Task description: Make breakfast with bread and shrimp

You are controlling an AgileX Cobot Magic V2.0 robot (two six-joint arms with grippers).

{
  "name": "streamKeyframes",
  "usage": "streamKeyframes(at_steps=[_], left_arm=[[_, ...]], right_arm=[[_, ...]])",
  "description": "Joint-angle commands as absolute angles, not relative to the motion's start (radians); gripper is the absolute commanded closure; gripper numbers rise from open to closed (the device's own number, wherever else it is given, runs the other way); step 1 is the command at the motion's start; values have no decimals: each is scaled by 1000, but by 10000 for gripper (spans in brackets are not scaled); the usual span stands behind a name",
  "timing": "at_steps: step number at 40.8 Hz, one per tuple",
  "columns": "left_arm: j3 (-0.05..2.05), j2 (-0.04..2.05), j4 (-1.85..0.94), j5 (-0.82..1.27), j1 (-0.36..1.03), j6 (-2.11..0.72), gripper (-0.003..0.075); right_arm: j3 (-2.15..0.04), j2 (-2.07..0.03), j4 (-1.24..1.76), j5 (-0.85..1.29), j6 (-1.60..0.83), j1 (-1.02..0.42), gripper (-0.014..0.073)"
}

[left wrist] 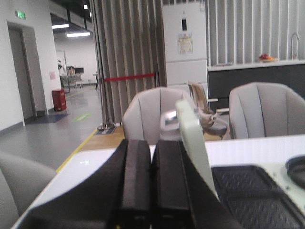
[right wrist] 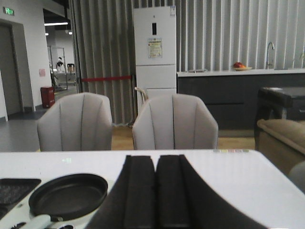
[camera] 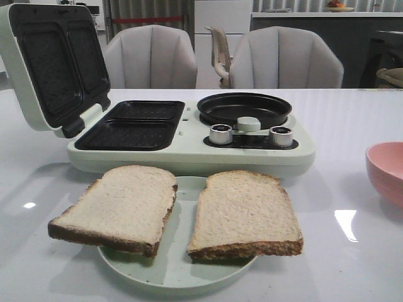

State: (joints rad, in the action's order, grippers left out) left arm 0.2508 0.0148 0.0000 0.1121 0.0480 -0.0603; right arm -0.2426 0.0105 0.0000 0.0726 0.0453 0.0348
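Note:
Two slices of bread lie on a pale green plate (camera: pixel 179 277) near the table's front edge: the left slice (camera: pixel 119 204) and the right slice (camera: pixel 242 214). Behind them stands the pale green breakfast maker (camera: pixel 189 154), its lid (camera: pixel 47 63) raised, with black sandwich plates (camera: pixel 135 126) and a round black pan (camera: pixel 244 108). No shrimp shows in any view. My left gripper (left wrist: pixel 151 145) is shut and empty beside the lid's edge (left wrist: pixel 190 138). My right gripper (right wrist: pixel 156 160) is shut and empty, to the right of the pan (right wrist: pixel 69 194). Neither gripper appears in the front view.
A pink bowl (camera: pixel 387 171) sits at the right edge of the table; its inside is partly hidden. Two silver knobs (camera: pixel 221 134) stand in front of the pan. Grey chairs (camera: pixel 151 56) line the table's far side.

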Motion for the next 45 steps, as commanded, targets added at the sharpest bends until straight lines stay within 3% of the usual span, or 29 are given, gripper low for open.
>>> streamKeyframes(at_steps=[1,13,33,36,40,45], left_arm=[[415,87,-9,128,53,-59,619],[715,363,-9,457,53,-59,619],[710,579,-9,582,53,-59,619],[710,597,-9,582,53,-59,608],[710,613,0,584,53,-59,460],[708,619,0,584,53,-59,177]], right_arm=[[-382,-43,0,91,37,42,559],[-627,-327,-6,461,37,42,559],[-621,-704,-6,519,37,42,557],[-621,-738,-6,520,37,42,513],[-621,-765,-6,520,37,42,348],[-621,-787,-6,516,37,42,144]])
